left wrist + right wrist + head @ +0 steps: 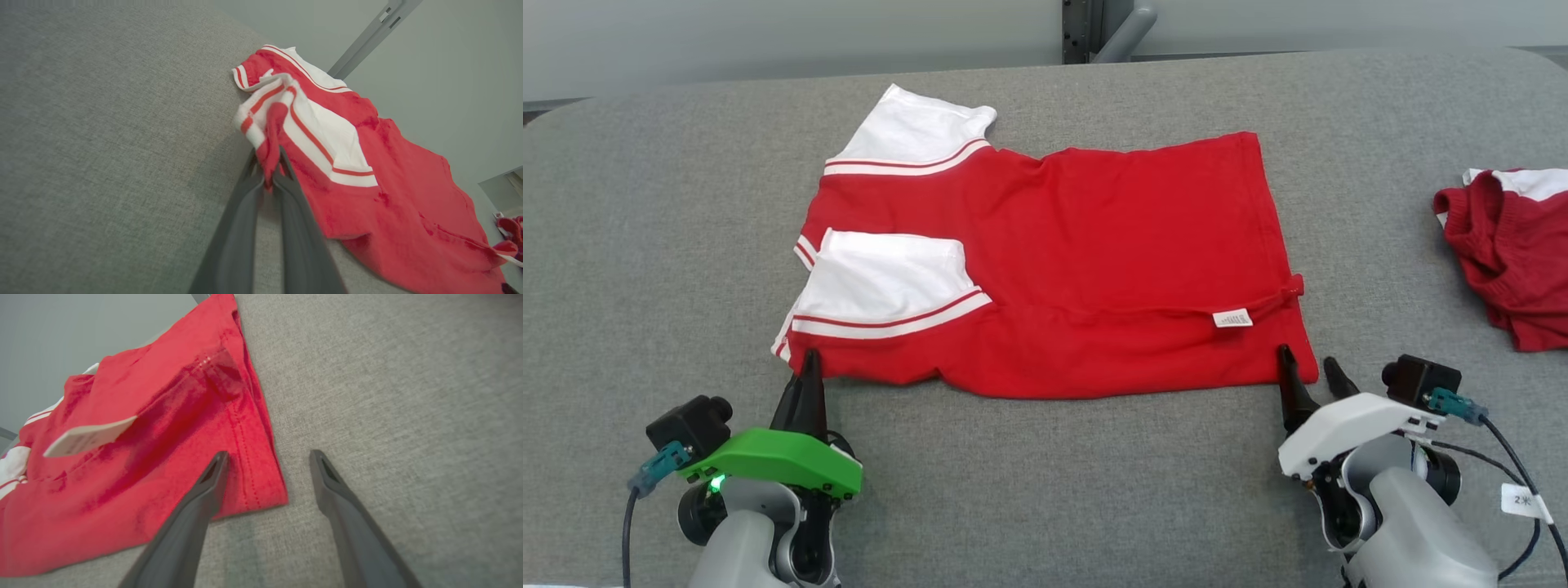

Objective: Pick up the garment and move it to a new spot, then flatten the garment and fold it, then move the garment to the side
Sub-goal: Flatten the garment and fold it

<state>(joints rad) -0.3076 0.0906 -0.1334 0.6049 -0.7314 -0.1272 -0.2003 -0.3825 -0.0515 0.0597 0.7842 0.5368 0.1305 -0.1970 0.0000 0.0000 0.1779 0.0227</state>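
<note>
Item: red-and-white garment (1094, 269), flat on the table (1013, 490). I held the left gripper (809, 363) low, pinching its near sleeve-side corner; right gripper (1308, 359) low, fingers spread, straddling the near hem corner

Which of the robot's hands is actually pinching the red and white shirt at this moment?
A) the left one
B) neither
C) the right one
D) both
A: the left fingers are closed on a bunched fold of the shirt by its sleeve, while the right fingers stand wide apart at the hem corner, gripping nothing.
</note>
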